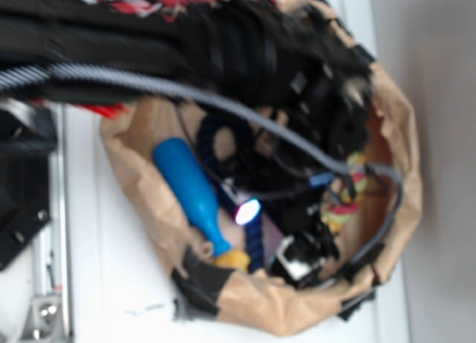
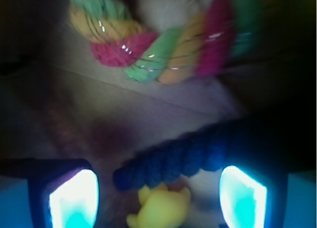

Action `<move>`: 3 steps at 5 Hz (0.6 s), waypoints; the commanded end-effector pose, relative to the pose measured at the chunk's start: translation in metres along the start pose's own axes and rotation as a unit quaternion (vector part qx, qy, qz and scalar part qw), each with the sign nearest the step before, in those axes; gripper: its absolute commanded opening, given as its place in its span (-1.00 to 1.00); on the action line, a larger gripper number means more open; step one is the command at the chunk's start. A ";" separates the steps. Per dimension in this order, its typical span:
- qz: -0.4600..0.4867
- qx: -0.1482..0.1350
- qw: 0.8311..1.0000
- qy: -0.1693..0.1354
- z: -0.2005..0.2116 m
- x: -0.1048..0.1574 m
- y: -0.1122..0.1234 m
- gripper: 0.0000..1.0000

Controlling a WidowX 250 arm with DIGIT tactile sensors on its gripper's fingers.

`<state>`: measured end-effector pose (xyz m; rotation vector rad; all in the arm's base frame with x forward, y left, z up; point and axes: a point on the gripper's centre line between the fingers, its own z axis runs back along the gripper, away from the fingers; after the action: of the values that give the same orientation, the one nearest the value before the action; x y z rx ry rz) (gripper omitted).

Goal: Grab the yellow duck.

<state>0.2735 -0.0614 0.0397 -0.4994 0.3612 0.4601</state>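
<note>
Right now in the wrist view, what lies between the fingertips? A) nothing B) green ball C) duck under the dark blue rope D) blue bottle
C: the duck sits low between the fingertips, with the dark blue rope just above it.

Exterior: high, looking down into paper bag. Wrist: very close, low inside, facing bag floor. Shared: colored rope ring, dark blue rope.

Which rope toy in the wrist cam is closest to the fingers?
The dark blue rope, running between the fingers just above the yellow duck. The multicoloured twisted rope ring lies farther off, at the frame's top.
</note>
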 end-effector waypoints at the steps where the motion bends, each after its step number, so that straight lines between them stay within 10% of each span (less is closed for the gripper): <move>1: -0.117 0.055 0.991 0.043 -0.053 -0.048 -0.036 1.00; 3: -0.185 0.111 0.975 0.046 -0.072 -0.084 -0.022 1.00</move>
<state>0.2321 -0.1276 0.0305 -0.3654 0.3885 0.1538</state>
